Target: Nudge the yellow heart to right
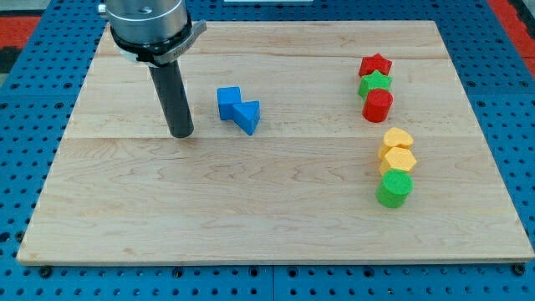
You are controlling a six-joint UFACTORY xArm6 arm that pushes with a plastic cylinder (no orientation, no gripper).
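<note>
Standing on the table (251, 217), the dark rod came down at the view's upper left, and my tip (181, 134) touched the wood there. The arm had no end effector with jaws, only this rod, so there was nothing to be apart or together.

Just to the right of my tip sat two blue blocks. A blue cube-like block (228, 102) touched a blue wedge-like block (248, 115).

Far off at the view's right stood two short lines of blocks. In the upper line a red star (375, 64) was at the top, a green star (374, 82) was under it, and a red cylinder (378, 105) was under that. They touched each other.

In the lower line the yellow heart (398, 138) was at the top. A yellow hexagon (397, 158) pressed against it from below, and a green cylinder (394, 190) sat at the bottom of the line.

My tip was well apart from the yellow heart, with the blue blocks between them.
</note>
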